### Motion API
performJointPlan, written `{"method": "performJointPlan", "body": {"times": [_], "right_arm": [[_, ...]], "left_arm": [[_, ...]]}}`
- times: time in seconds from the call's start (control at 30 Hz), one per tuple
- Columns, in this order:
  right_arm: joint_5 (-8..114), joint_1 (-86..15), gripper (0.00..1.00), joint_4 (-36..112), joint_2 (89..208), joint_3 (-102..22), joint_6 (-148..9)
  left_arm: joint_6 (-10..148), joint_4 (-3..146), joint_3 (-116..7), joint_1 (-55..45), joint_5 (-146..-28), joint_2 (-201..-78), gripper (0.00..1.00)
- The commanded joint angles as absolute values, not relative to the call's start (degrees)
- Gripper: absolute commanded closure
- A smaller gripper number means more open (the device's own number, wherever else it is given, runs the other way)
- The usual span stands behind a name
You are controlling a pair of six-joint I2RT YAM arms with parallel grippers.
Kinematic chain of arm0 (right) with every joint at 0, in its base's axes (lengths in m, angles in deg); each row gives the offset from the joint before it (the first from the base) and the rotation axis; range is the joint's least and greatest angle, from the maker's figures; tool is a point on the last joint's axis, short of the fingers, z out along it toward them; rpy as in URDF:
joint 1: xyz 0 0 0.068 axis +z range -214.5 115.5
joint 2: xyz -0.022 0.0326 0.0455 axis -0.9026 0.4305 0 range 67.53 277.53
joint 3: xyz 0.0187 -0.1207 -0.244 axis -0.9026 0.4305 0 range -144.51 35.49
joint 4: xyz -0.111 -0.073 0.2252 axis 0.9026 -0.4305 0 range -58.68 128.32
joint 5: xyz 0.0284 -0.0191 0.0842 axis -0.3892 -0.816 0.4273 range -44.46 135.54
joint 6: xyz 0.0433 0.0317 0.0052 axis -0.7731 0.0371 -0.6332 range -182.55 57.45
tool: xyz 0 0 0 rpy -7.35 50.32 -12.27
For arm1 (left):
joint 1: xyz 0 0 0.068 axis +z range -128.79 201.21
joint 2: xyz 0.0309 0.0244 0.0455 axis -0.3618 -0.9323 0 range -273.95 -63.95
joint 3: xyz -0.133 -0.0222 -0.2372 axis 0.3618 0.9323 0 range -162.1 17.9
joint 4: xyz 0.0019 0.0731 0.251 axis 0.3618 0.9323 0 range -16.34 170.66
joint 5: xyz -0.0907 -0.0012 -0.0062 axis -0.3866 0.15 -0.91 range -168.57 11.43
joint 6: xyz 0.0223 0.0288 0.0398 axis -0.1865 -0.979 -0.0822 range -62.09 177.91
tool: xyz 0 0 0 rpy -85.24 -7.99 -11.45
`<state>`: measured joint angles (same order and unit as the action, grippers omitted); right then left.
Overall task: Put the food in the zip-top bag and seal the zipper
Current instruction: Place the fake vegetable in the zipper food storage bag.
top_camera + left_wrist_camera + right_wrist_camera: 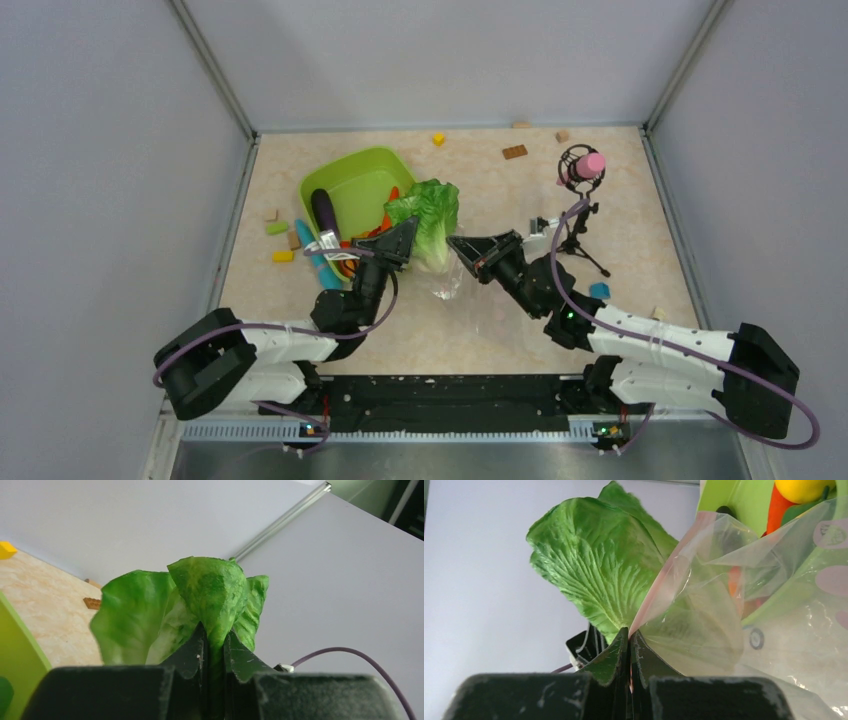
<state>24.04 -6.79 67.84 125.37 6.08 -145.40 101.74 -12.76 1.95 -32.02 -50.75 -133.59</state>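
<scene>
My left gripper [410,236] is shut on the pale green cabbage [432,217], a leafy toy held above the table; in the left wrist view the cabbage [200,600] rises from between the jaws at my left gripper [214,635]. My right gripper [457,246] is shut on the mouth edge of the clear zip-top bag [470,295], pinching its pinkish zipper [659,587]. In the right wrist view the bag [744,630] hangs open beside the cabbage [594,565], at my right gripper [629,635]. The purple eggplant [326,214], orange carrot [778,507] and yellow lemon [804,489] lie in the tray.
The lime-green tray [350,175] stands at the back left. Small coloured blocks [281,228] lie left of it, and others [514,152] near the back wall. A black tripod stand with a pink-tipped head [581,170] stands at the right. A teal block [599,291] lies by the right arm.
</scene>
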Motion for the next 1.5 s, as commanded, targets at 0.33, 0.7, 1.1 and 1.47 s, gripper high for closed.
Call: {"method": "performJointPlan", "body": {"times": [0.33, 0.7, 1.1, 1.47], "right_arm": [[25.1, -6.2, 1.0, 78.5, 124.6, 3.5, -147.2], [20.8, -6.2, 1.0, 80.4, 122.0, 6.1, -144.2], [18.9, -6.3, 1.0, 82.9, 120.8, 8.9, -143.0], [23.1, -6.4, 1.0, 80.9, 120.9, 9.2, -143.4]], "left_arm": [[100.1, -19.0, 1.3, -34.5, -48.4, -138.8, 1.0], [96.8, -10.6, 6.1, -34.6, -62.8, -126.5, 0.32], [96.6, 45.0, -1.6, -34.6, -56.8, -97.2, 0.12], [109.9, 81.1, -8.3, -32.6, -27.0, -91.1, 0.03]]}}
